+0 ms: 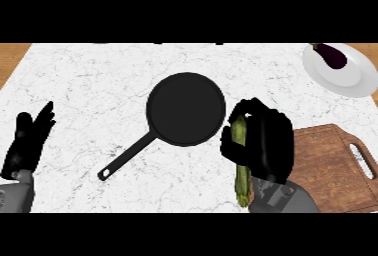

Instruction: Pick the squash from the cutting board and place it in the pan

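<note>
At this moment your right hand (267, 142) was curled round the squash (241, 132), and the squash was clear of the cutting board (332, 170). It sat over the white counter (88, 80), between the board and the pan (184, 107), just beside the pan's right rim. It lay lengthwise in your grasp, with its lower end sticking out below the hand toward the wrist. How high it was above the counter could not be told from this steep view.

The step in hand looked like the carry, with the pick done and the placing not yet made. To do it well, you needed to travel left until the whole squash was over the dark base, not just the end under your fingers. The free lower end was the part most likely to catch the rim, so it needed enough height to pass over. The squash was long against the pan, so turning it to lie across the middle would have suited better than setting it near the edge. You also needed to lower it close before letting go, since a rounded squash could roll.

Your left hand (28, 142) rested open at the left edge, fingers up, well apart from the pan's handle.
</note>
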`<state>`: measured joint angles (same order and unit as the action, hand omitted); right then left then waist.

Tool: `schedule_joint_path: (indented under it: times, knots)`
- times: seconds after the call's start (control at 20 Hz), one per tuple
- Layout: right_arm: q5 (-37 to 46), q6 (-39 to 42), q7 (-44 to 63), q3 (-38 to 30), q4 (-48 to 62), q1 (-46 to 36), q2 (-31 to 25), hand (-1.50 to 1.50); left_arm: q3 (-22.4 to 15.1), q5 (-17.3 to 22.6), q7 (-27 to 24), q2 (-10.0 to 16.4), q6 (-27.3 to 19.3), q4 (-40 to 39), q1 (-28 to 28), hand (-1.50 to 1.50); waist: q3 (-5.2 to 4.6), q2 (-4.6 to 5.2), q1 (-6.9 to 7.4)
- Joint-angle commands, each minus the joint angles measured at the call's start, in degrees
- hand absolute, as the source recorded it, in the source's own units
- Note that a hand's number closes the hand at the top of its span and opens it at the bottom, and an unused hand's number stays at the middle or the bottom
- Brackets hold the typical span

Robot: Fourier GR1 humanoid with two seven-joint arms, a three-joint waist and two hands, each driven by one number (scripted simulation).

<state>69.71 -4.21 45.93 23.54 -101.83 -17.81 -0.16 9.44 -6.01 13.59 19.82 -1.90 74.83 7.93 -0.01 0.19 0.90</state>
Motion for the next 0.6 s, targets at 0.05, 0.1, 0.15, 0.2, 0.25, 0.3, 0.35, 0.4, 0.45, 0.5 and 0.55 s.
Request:
schedule_joint_path:
  times: [0.05,0.1,0.15,0.2,0.25,0.3,0.35,0.4,0.45,0.5,0.55]
  knots:
    - [-8.8,-11.0,0.1,-3.1,16.6,-11.2,0.2,1.5,0.1,-0.4,0.5,-0.4,-0.2,-0.9,2.1,0.0,0.02,0.14,0.19]
    - [-10.8,-12.7,-1.1,-5.0,21.6,-14.1,0.2,1.5,-1.9,-2.2,0.7,-2.4,-2.1,0.6,0.4,0.0,0.04,0.27,0.79]
    - [-11.7,-13.2,-0.1,-4.3,22.8,-16.3,0.2,1.5,0.6,-0.6,0.1,0.1,0.0,-0.4,0.6,0.0,0.02,0.08,0.34]
    - [-12.7,-16.0,1.5,-3.2,28.1,-19.2,0.2,1.5,-0.4,-1.2,-0.9,-1.9,-1.3,-2.6,2.3,0.0,0.0,0.27,0.63]
    - [-14.2,-18.6,-0.8,-4.5,31.9,-20.7,0.2,1.5,-0.5,-0.9,1.8,-1.1,-0.6,0.2,2.4,0.0,0.03,0.23,0.82]
    - [-15.6,-20.0,-3.1,-5.2,36.4,-21.2,0.2,1.5,-0.2,-1.0,-1.4,-0.7,-0.1,-0.2,0.1,0.0,0.03,0.31,1.11]
    - [-16.3,-22.4,-3.3,-4.4,40.2,-23.5,0.2,1.5,-0.5,-1.8,-1.5,-1.9,-1.4,-1.8,0.8,0.0,0.02,0.33,0.96]
    - [-18.5,-20.8,-4.4,-6.5,43.4,-25.4,0.2,1.5,-1.9,-1.7,2.7,-1.9,-0.4,1.9,1.4,0.0,0.05,0.33,1.27]
    - [-19.3,-26.6,-4.8,-4.0,48.0,-26.0,0.2,1.5,-1.1,-1.4,-0.1,-1.2,0.2,-0.2,1.3,0.0,0.04,0.66,2.2]
    - [-21.7,-25.1,-5.8,-4.7,49.7,-28.2,0.2,1.5,-0.1,-1.3,-0.6,-1.3,-0.4,-2.3,2.9,0.0,0.02,0.31,0.85]
    - [-23.6,-28.0,-5.1,-3.3,53.3,-29.6,0.2,1.5,-1.8,-1.5,0.3,-1.8,0.3,1.6,-0.3,0.0,0.06,0.59,2.69]
